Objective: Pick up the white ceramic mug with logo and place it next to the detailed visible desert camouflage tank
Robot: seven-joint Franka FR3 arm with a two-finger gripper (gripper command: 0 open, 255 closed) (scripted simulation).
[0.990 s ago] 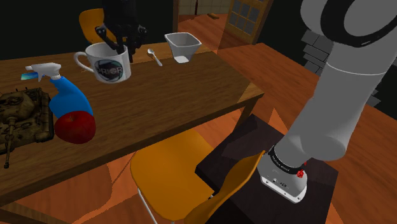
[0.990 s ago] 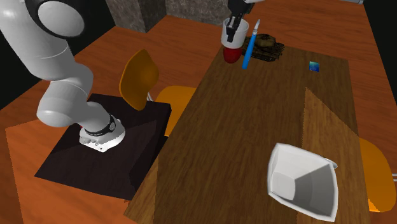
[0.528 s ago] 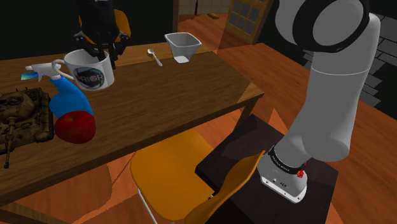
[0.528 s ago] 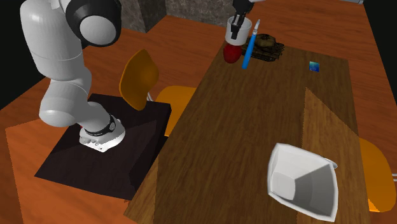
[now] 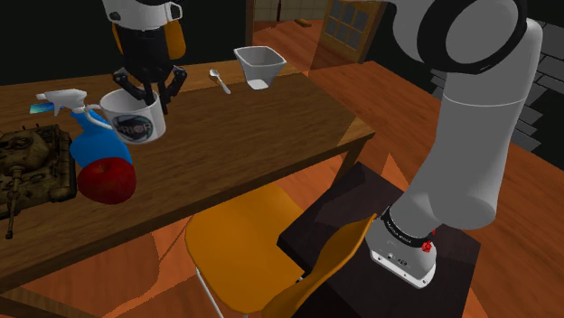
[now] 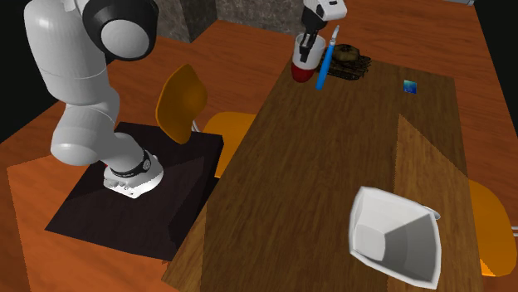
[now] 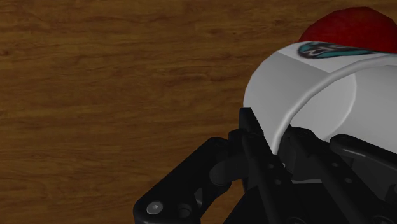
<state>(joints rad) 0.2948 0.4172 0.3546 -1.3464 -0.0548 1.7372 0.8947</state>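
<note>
The white mug (image 5: 136, 123) with a dark round logo hangs tilted above the wooden table (image 5: 262, 126), and my gripper (image 5: 147, 90) is shut on its rim from above. It hovers right beside the blue spray bottle (image 5: 93, 137) and above the red apple (image 5: 107, 181). The camouflage tank (image 5: 32, 163) lies past the bottle at the shoulder view's left edge. In the second exterior view the mug (image 6: 305, 50) hangs under the gripper (image 6: 309, 36), close to the tank (image 6: 349, 63). Through the wrist view, one finger is outside the mug (image 7: 299, 95) wall and one inside.
A white square bowl (image 5: 259, 65) and a spoon (image 5: 219, 81) lie at the table's far end. One orange chair stands between the table and my stand. A small blue cube (image 6: 409, 85) sits beyond the tank.
The gripper has carried the mug toward the shoulder view's left and lower, from beside the spoon to right beside the spray bottle. The mug now tilts more.
</note>
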